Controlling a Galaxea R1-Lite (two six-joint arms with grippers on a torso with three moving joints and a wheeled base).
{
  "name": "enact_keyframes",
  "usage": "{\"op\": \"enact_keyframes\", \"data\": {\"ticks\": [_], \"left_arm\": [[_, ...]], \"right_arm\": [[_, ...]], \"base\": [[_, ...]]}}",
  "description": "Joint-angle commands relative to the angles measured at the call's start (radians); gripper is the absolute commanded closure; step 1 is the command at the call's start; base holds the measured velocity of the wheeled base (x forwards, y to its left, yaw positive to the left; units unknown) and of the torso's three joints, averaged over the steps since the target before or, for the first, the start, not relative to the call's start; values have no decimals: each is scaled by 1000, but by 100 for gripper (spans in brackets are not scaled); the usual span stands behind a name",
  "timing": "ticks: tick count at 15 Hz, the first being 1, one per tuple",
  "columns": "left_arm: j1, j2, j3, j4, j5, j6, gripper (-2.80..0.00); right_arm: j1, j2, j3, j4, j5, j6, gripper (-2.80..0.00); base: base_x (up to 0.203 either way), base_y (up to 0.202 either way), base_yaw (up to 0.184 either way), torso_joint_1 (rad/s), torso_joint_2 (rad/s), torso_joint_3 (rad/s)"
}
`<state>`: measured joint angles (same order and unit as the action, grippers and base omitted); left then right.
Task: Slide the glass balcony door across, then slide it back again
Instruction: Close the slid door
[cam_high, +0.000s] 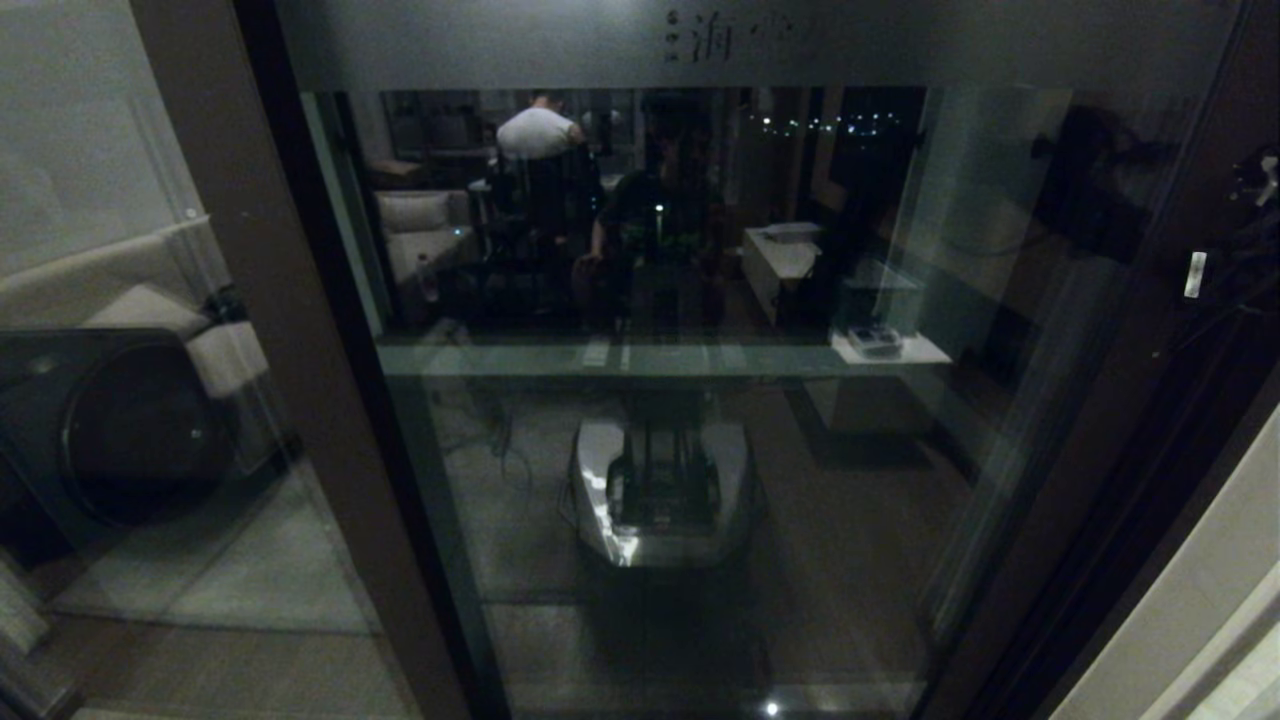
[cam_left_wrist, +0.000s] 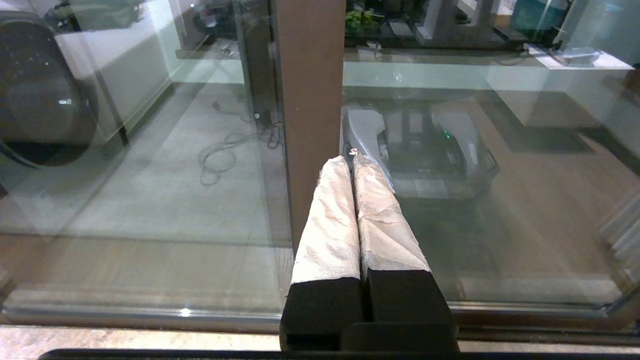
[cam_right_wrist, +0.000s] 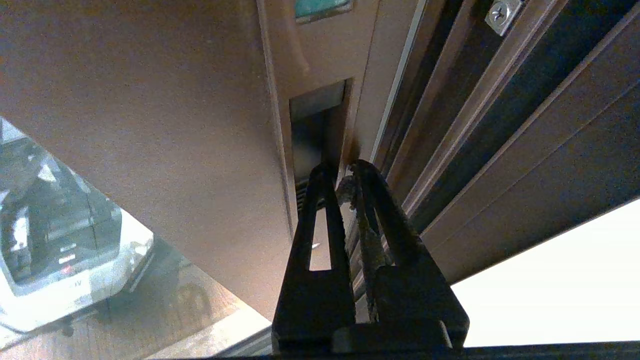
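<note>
Dim indoor scene, seen from the robot's head, facing the glass balcony door (cam_high: 700, 400) — a tall pane in a dark brown frame, filling most of the view, with a frosted top band (cam_high: 740, 40) bearing characters. Reflected in the glass: the robot's own pale base (cam_high: 660, 490), a low table edge and faint room furniture. To the left, a brown stile (cam_high: 290, 380), and beyond it a second glass panel (cam_high: 130, 350) showing a pale sofa and a round dark shape.

At the far right edge of the head view, only a dark outline of the right arm beside the door's right stile. Seen from the right wrist: right gripper (cam_right_wrist: 342, 172) with black fingers close together, a narrow gap between the tips, pressed up to the narrow recessed handle (cam_right_wrist: 317, 135) in the brown stile — one fingertip at the slot's lower end, the other just beside its edge. Clamped on nothing visible. Door tracks (cam_right_wrist: 475, 100) running alongside.

Seen from the left wrist: left gripper (cam_left_wrist: 350, 162), cloth-wrapped fingers pressed together, parked low before the brown stile (cam_left_wrist: 310, 100), apart from the glass.
</note>
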<state>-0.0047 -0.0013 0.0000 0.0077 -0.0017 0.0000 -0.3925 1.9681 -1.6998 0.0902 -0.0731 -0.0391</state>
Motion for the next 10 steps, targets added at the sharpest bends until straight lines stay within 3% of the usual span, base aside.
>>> {"op": "enact_keyframes", "data": {"ticks": [1, 10], "left_arm": [[0, 0, 1, 0, 0, 0, 0], [0, 0, 1, 0, 0, 0, 0]], "right_arm": [[0, 6, -6, 0, -2, -1, 0], [-26, 29, -39, -3, -29, -2, 0]], "base": [[0, 0, 0, 0, 0, 0], [0, 0, 0, 0, 0, 0]]}}
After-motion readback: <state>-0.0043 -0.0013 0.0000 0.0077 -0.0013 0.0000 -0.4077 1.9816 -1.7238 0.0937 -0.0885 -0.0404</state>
